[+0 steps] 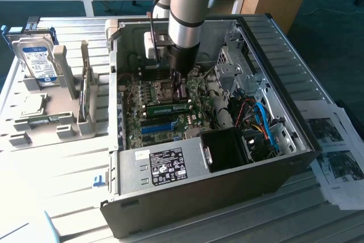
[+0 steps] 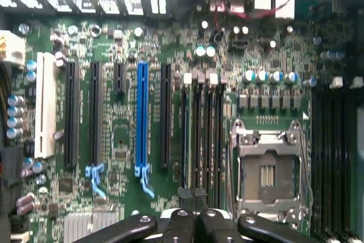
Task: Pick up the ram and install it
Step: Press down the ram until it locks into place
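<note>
Farthest from the fingers, on the exterior view's left, a silver hard drive [image 1: 35,61] with a blue-white label stands in a grey tray [image 1: 68,129] on the tabletop [image 1: 62,166]. A thin green strip [image 1: 38,120] lies flat in that tray; I cannot tell what it is.

Next comes the open computer case [image 1: 273,55], lying on its side with the motherboard [image 1: 133,112] exposed. The arm reaches down into it. Its fingers [image 1: 181,90] are pressed together at the tips, and in the wrist view [image 2: 192,193] nothing can be seen between them.

The ram [image 1: 168,108] is a green stick with a pale label. It stands on edge in the board, just beside the fingers and a little below them, on the side nearer the exterior camera. Its long axis runs from the exterior view's left to its right, parallel to the blue slot [image 1: 156,127] that lies further from the fingers. It looks to be in a slot already, but whether it is fully seated cannot be told.

In the wrist view the bank of memory slots [image 2: 202,135] runs lengthwise straight away from the fingertips. The blue slot [image 2: 142,118] lies to one side of them and the processor socket [image 2: 267,169] to the other.

Beyond the fingers, on the exterior view's right, are blue and red cables [image 1: 264,126] and printed papers [image 1: 335,152] outside the case.
</note>
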`<control>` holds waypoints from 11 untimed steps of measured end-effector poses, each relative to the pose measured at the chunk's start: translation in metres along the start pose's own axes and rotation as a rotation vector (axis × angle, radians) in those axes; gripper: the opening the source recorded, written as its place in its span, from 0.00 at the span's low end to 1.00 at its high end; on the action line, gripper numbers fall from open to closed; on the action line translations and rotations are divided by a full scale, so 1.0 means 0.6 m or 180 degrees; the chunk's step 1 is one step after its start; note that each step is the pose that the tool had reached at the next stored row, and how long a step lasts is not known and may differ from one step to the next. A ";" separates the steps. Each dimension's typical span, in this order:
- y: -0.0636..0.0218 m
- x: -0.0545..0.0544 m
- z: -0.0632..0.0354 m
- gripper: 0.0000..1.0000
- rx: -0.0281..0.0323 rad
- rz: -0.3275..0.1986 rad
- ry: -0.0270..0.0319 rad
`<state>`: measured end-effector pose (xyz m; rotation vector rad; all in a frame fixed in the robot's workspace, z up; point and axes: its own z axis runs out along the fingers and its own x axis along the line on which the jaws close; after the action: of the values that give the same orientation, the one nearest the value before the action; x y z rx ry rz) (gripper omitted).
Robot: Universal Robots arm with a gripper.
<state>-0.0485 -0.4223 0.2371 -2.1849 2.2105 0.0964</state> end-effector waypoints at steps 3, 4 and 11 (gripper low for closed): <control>0.012 0.000 0.000 0.10 0.0000 0.0000 0.0000; 0.015 0.000 0.000 0.10 0.0000 0.0000 0.0000; 0.037 0.000 0.001 0.10 0.0000 0.0000 0.0000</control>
<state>-0.0707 -0.4222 0.2371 -2.1849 2.2103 0.0964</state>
